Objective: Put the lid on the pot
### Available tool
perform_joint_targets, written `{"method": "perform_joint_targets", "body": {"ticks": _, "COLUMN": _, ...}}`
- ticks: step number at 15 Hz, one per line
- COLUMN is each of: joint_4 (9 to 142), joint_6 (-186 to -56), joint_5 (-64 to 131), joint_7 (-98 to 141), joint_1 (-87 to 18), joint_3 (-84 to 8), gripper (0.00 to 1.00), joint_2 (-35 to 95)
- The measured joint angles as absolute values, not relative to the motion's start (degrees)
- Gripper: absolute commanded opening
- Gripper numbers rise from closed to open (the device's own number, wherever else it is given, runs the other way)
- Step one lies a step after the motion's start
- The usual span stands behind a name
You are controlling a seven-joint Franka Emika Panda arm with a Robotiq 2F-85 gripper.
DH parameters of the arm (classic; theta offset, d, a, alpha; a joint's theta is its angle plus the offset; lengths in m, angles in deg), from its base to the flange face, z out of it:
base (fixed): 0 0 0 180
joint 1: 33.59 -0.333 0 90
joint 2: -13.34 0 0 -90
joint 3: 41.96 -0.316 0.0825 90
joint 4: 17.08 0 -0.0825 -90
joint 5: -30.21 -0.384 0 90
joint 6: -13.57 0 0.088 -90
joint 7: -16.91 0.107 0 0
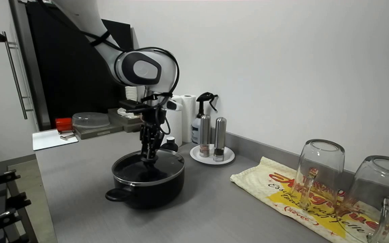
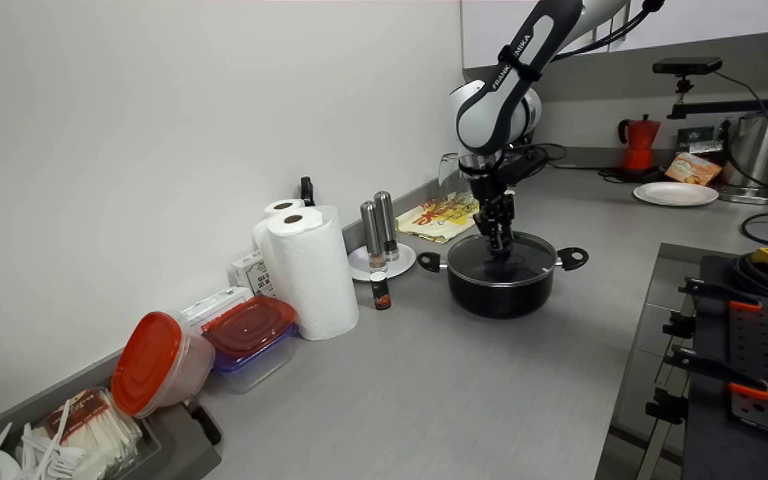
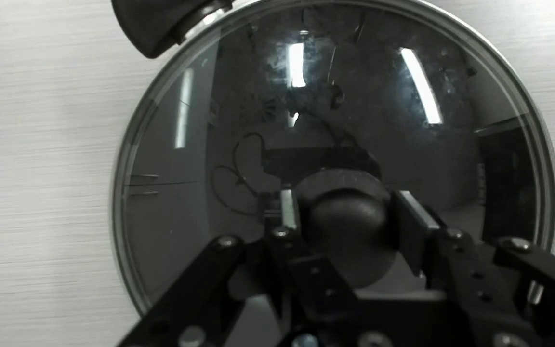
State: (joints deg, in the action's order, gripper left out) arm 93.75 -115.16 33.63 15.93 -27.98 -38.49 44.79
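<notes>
Lid (image 3: 345,125): round, clear glass, metal rim, dark knob (image 3: 350,217) at the centre. Lies level on the pot (image 2: 501,301), rim to rim.

Pot: black, wide and shallow, upright on the worktop (image 2: 424,400). Two black side handles (image 2: 573,259), at nine and three o'clock in an exterior view; in the wrist view a single handle shows between ten and eleven o'clock.

Jaws: narrowed on the lid's knob and holding it; in the wrist view they stand at the knob's nine and three o'clock.

Robot arm (image 1: 144,65): white, with black cables; hangs over the pot from eleven o'clock in an exterior view.

Surrounding pieces, read from the pot in an exterior view:
White plate (image 1: 229,155), carrying two upright steel mills (image 1: 220,135): two o'clock, near.
Two white paper rolls (image 1: 188,116), standing: one o'clock.
Spray bottle (image 1: 195,130), black head, partly hidden by a mill: between one and two o'clock.
Printed cloth (image 1: 258,175), cream, yellow and red, spread on the worktop: three o'clock, well apart.
Two glass mugs (image 1: 321,165), upturned on the cloth: three o'clock.

Further pieces, likewise read from the pot in an exterior view:
Small jar (image 2: 381,295), white cap, upright: nine o'clock, near the plate.
Food tub (image 2: 184,370), red top, tilted: between eight and nine o'clock.
</notes>
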Motion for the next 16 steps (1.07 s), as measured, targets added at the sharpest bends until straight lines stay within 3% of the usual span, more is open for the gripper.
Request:
{"method": "perform_joint_targets", "body": {"ticks": 1, "joint_4": 93.79, "joint_6": -115.31, "joint_5": 33.42, "joint_7": 16.12, "joint_1": -27.96, "joint_3": -38.49, "gripper": 0.25, "joint_2": 44.77}}
{"method": "perform_joint_targets", "body": {"ticks": 2, "joint_4": 93.85, "joint_6": -115.59, "joint_5": 32.95, "joint_7": 16.33, "joint_1": -27.93, "joint_3": -38.49, "gripper": 0.50, "joint_2": 44.74}}
{"method": "perform_joint_targets", "body": {"ticks": 6, "joint_4": 94.35, "joint_6": -116.73, "joint_5": 31.50, "joint_7": 16.34, "joint_1": -27.77, "joint_3": -38.56, "gripper": 0.50, "joint_2": 44.74}}
{"method": "perform_joint_targets", "body": {"ticks": 7, "joint_4": 94.37, "joint_6": -116.73, "joint_5": 31.49, "joint_7": 16.34, "joint_1": -27.77, "joint_3": -38.56, "gripper": 0.75, "joint_2": 44.73}}
{"method": "perform_joint_targets", "body": {"ticks": 9, "joint_4": 94.37, "joint_6": -116.73, "joint_5": 31.49, "joint_7": 16.34, "joint_1": -27.76, "joint_3": -38.54, "gripper": 0.82, "joint_2": 44.78}}
{"method": "perform_joint_targets", "body": {"ticks": 10, "joint_4": 94.37, "joint_6": -116.71, "joint_5": 31.54, "joint_7": 16.34, "joint_1": -27.76, "joint_3": -38.50, "gripper": 0.63, "joint_2": 44.87}}
{"method": "perform_joint_targets", "body": {"ticks": 13, "joint_4": 94.37, "joint_6": -116.67, "joint_5": 31.59, "joint_7": 16.32, "joint_1": -27.77, "joint_3": -38.50, "gripper": 0.82, "joint_2": 44.89}}
{"method": "perform_joint_targets", "body": {"ticks": 16, "joint_4": 94.37, "joint_6": -116.67, "joint_5": 31.60, "joint_7": 16.30, "joint_1": -27.78, "joint_3": -38.50, "gripper": 0.82, "joint_2": 44.89}}
